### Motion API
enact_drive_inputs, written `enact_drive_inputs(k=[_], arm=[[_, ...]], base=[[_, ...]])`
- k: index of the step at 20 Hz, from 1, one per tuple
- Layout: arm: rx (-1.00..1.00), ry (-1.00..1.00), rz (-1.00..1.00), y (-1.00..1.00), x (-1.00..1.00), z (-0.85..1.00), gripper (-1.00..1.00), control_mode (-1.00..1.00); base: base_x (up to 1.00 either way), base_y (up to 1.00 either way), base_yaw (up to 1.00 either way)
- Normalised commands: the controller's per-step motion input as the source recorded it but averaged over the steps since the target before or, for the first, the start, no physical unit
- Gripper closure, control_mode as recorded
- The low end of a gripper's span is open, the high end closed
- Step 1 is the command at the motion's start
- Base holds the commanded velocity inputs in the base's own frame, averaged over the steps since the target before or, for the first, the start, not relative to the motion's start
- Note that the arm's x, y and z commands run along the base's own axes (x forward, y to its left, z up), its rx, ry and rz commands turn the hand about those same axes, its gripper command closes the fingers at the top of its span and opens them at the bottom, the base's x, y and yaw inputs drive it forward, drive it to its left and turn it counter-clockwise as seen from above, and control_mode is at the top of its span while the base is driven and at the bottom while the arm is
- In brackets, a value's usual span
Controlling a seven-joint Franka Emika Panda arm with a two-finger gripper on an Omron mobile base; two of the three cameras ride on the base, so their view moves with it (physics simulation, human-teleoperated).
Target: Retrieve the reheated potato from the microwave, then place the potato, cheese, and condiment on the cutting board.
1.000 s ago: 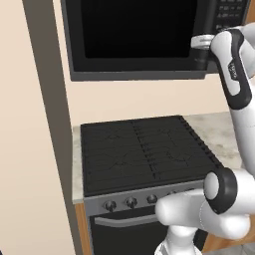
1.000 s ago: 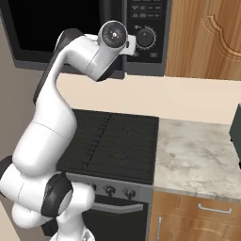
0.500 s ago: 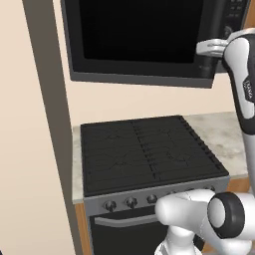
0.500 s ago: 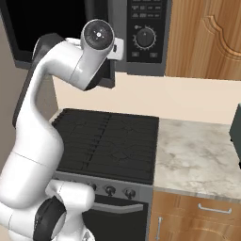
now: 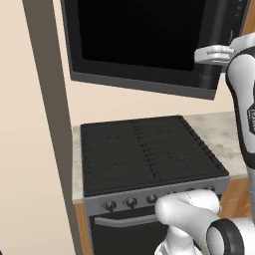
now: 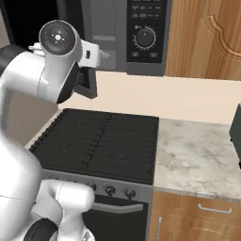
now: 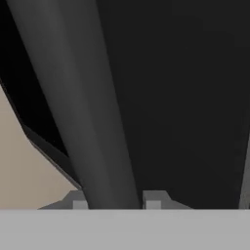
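Item: gripper (image 7: 113, 200) — jaws clamped on the microwave (image 5: 144, 45) door handle (image 7: 83, 97), a grey vertical bar btwn the tips; door looks part open. Potato presumably inside, hidden. Risk: tips slip off the smooth bar if the pull arc drifts — door stalls or swings back.

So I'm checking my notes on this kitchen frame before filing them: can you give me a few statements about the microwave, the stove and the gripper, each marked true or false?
1. The two-finger gripper is shut on the grey vertical door handle of the large black built-in microwave. True.
2. A pot stands on the black stovetop. False: its grates are bare.
3. The microwave's control panel has a round dial. True.
4. The marble counter lies left of the stovetop in the right base view. False: it lies to the right.
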Motion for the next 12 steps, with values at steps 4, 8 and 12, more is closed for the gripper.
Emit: enact_drive_inputs(k=[4,8,12], arm=[[0.00,0.00,0.00,0.31,-0.83,0.01,1.00,-1.00],[0.02,0.00,0.00,0.34,-0.70,0.00,1.00,-1.00],[0.06,0.00,-0.01,0.34,-0.57,-0.03,-1.00,-1.00]], base=[[0.00,0.00,0.00],[0.00,0.00,0.00],[0.00,0.00,0.00]])
